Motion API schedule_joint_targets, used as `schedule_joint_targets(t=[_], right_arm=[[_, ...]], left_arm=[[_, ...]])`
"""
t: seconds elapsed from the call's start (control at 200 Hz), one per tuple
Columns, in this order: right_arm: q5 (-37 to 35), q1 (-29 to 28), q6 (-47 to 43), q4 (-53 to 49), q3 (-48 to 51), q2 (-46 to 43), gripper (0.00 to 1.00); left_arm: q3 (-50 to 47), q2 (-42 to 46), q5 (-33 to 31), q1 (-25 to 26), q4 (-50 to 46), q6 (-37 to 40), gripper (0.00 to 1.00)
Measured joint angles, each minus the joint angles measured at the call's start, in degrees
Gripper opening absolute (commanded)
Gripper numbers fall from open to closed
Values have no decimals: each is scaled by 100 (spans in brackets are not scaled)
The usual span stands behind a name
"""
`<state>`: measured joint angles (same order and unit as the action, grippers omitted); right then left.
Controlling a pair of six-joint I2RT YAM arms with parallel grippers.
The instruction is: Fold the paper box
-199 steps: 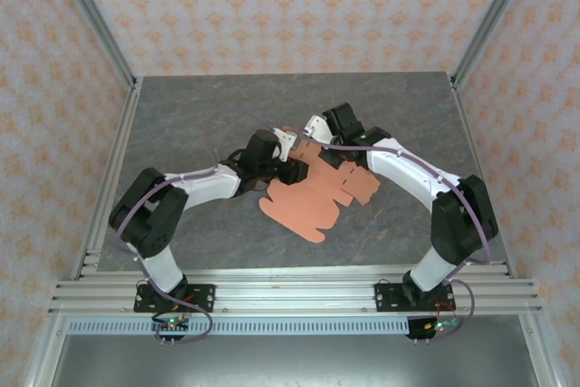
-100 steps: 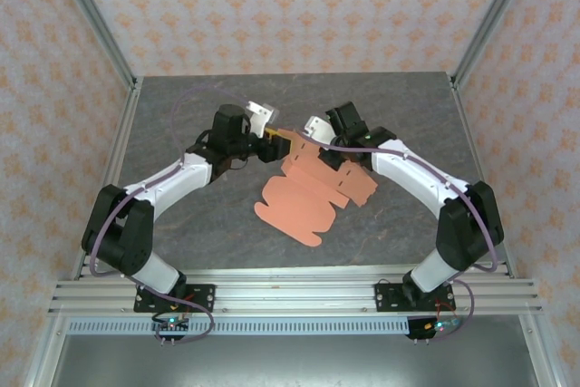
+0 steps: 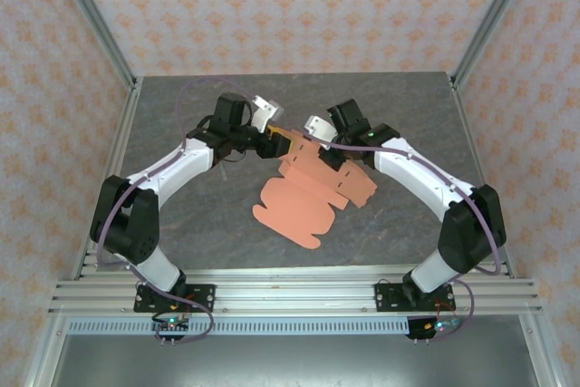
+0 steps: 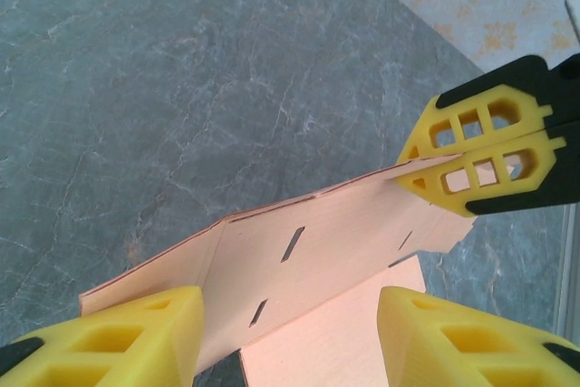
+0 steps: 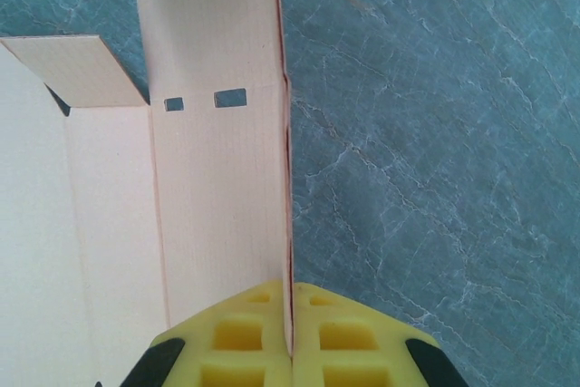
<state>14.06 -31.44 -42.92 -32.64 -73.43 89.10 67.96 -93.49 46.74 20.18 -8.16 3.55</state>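
Observation:
The paper box (image 3: 313, 189) is a flat salmon-orange die-cut sheet lying mid-table, with its far strip lifted upright. My right gripper (image 3: 308, 140) is shut on the top edge of that raised strip; in the right wrist view the card edge (image 5: 283, 178) runs straight into the closed yellow fingers (image 5: 245, 351). In the left wrist view the slotted strip (image 4: 308, 242) stands tilted, pinched at its right end by the right gripper (image 4: 426, 168). My left gripper (image 3: 274, 139) is open at the strip's left end, its jaws standing wide apart on either side of the card (image 4: 290, 328).
The dark grey marbled tabletop (image 3: 199, 224) surrounds the sheet. Patterned walls and metal frame posts (image 3: 95, 20) enclose the back and sides. The aluminium rail (image 3: 290, 292) with both arm bases runs along the near edge.
My left arm rose and shifted slightly, and its gripper now faces the raised strip. The right gripper kept its hold; the sheet shifted slightly.

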Motion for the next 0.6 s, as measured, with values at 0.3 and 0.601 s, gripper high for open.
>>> schedule_joint_targets(t=[0.3, 0.601], right_arm=[[275, 52, -42, -122, -46, -35, 0], [424, 52, -46, -256, -197, -35, 0]], left_arm=[[549, -319, 210, -48, -487, 302, 59], [1075, -385, 741, -42, -922, 723, 59]])
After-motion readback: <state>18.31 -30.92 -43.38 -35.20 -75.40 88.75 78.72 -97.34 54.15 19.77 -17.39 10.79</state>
